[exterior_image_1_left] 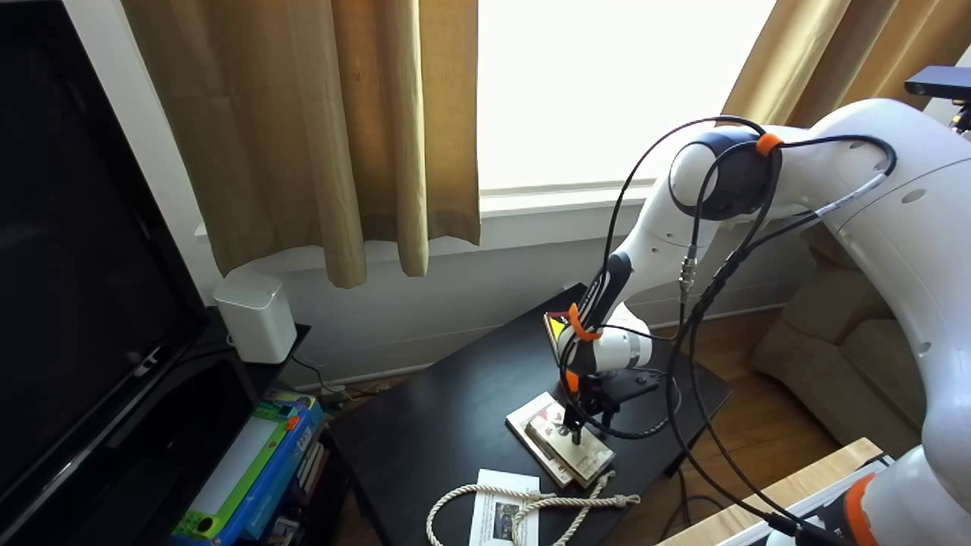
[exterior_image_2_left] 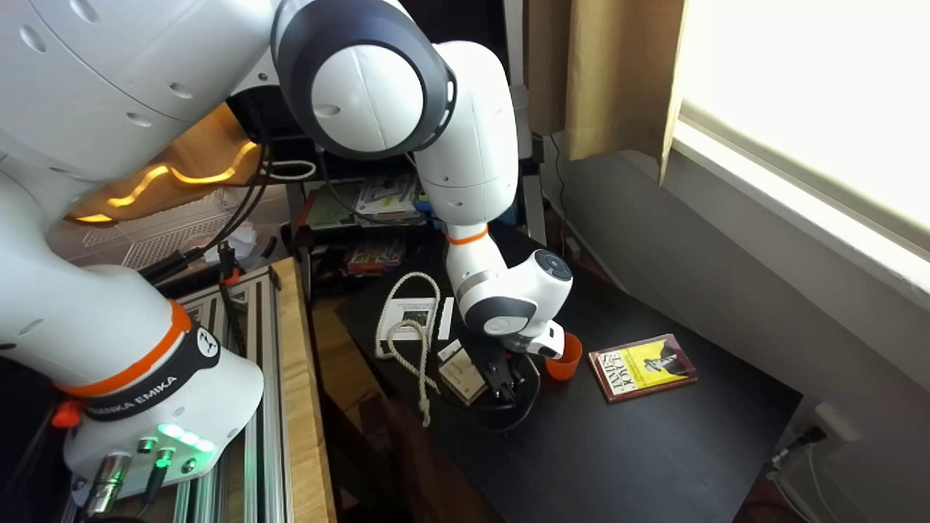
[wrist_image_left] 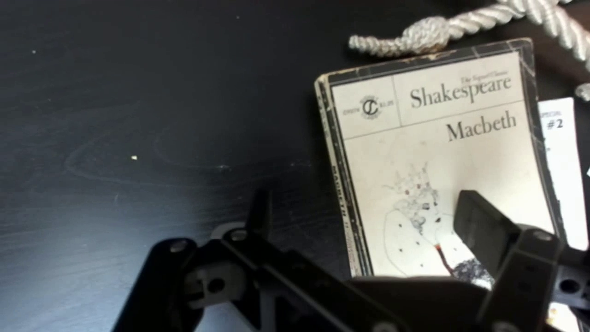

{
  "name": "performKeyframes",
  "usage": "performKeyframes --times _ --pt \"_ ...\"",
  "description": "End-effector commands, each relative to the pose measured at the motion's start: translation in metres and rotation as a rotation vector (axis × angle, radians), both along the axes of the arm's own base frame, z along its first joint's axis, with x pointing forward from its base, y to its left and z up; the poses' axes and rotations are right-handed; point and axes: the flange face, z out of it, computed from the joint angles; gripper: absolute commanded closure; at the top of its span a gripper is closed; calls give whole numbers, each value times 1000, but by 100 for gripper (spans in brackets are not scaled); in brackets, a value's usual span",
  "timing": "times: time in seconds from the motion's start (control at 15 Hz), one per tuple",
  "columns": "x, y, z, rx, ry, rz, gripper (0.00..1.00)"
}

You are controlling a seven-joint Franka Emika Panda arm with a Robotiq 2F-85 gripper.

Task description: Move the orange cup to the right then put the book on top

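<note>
The orange cup (exterior_image_2_left: 563,357) stands on the dark table beside the wrist in an exterior view; only a sliver of the cup (exterior_image_1_left: 570,381) shows in the other exterior picture. The book with a yellow-and-white cover and dark figure (exterior_image_2_left: 643,367) lies flat beyond the cup; its corner (exterior_image_1_left: 557,327) shows behind the arm. The pale beige Macbeth book (wrist_image_left: 442,157) lies below my gripper (wrist_image_left: 368,216). My gripper is open, with nothing between its fingers. One finger is over the table beside the spine, the other over the cover. Cup and yellow-white book are out of the wrist view.
Another white book (exterior_image_1_left: 523,415) lies under the Macbeth book. A white rope (exterior_image_1_left: 485,489) lies partly over a printed white sheet (exterior_image_1_left: 485,523) near them. A wall and a window sill (exterior_image_2_left: 785,196) border the table (exterior_image_2_left: 654,450).
</note>
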Motion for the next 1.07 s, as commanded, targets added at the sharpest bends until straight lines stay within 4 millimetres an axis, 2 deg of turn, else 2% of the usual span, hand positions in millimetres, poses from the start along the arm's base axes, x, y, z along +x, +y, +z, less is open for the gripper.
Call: performKeyframes --times 0.0,0.6,1.0 --pt "-8 -14 2 -6 -6 -9 0" --pt "-13 -29 -5 -18 13 -21 0" --pt "-12 -44 0 -54 -44 -26 0"
